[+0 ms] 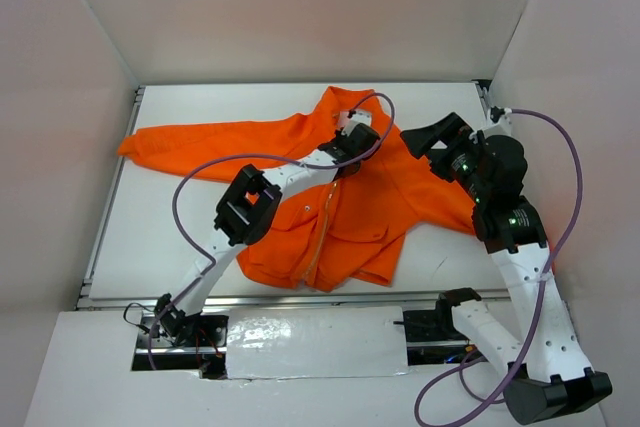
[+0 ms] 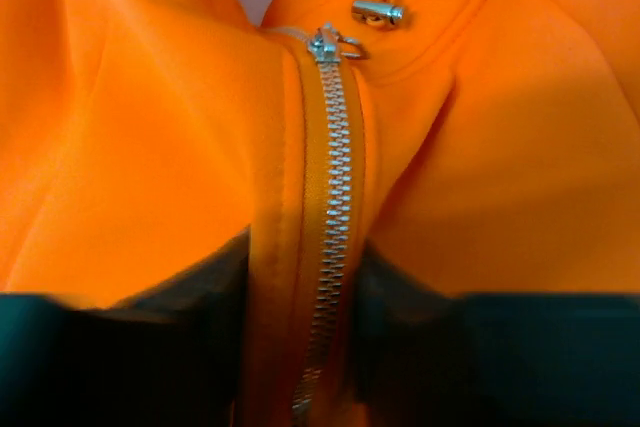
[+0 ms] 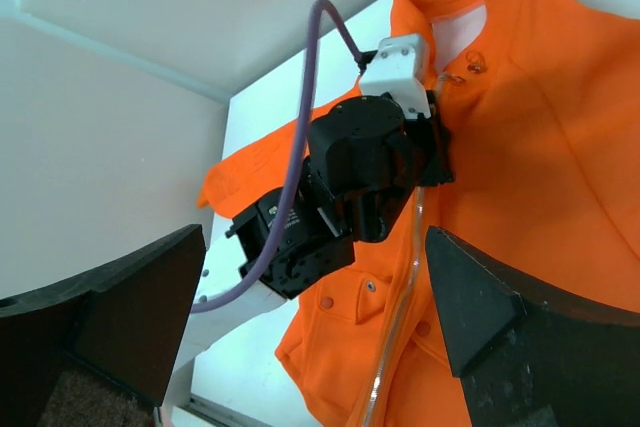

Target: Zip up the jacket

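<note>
The orange jacket point(image 1: 400, 197) lies flat on the white table point(image 1: 170, 237), collar at the far side, hem near. Its pale centre zipper point(image 1: 322, 237) is closed; in the left wrist view the teeth point(image 2: 330, 197) are meshed and the slider point(image 2: 325, 44) sits at the collar. My left gripper point(image 1: 352, 147) is at the upper chest, shut on a raised ridge of the jacket's zipper strip point(image 2: 305, 347), with dark fingers point(image 2: 150, 347) on both sides. My right gripper point(image 1: 425, 142) hovers above the right shoulder, open and empty point(image 3: 310, 327). From there the left gripper point(image 3: 420, 147) shows on the jacket point(image 3: 540, 147).
A metal cord stopper with an orange loop point(image 2: 378, 13) lies by the collar. White walls enclose the table on three sides. A metal rail point(image 1: 300, 299) runs along the near edge. Purple cables point(image 1: 210, 172) arc over both arms.
</note>
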